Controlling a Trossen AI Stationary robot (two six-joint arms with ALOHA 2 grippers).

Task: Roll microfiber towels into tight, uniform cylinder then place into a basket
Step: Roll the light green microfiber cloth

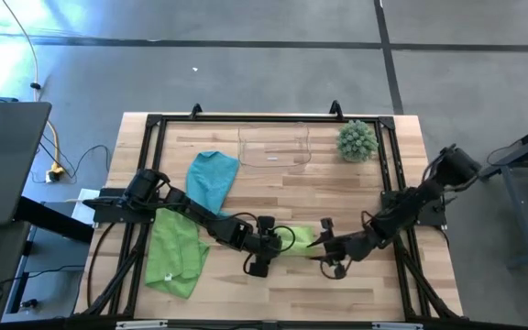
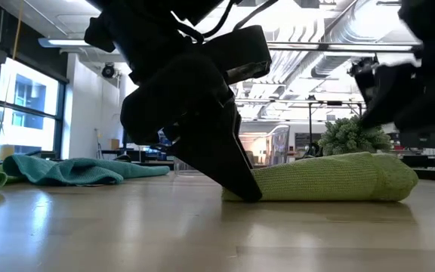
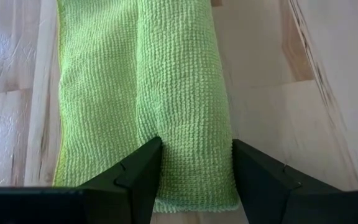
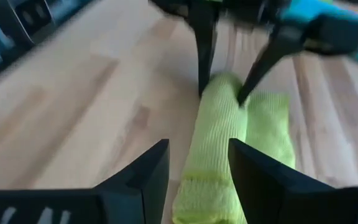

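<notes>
A lime green microfiber towel, partly rolled [image 1: 293,240], lies on the wooden desk [image 1: 282,183] near the middle of its front edge. Its long axis runs side to side along that edge, one end toward each arm. The roll is a thick cylinder with a flat unrolled flap beside it.

The left gripper [image 1: 266,249] straddles the roll's left end; its two dark fingers [image 3: 143,174] press either side of the cylinder, closed on it. The right gripper [image 1: 330,247] is above the roll's other end. Its fingers [image 4: 148,171] are still in the air with a little gap between them, so it looks parted rather than clamped, though that wrist view is blurred and I cannot be sure.

A second lime green towel [image 1: 174,254] lies crumpled and unrolled near the front left corner, partly under the left arm. A teal blue towel [image 1: 211,176], also loose, lies left of centre toward the back edge. The clear plastic basket [image 1: 273,147] stands at the middle of the back edge, well apart from the roll. A round spiky green plant ball [image 1: 357,140] sits just right of the basket near the back right corner. Between the roll and the basket the wood is bare.
</notes>
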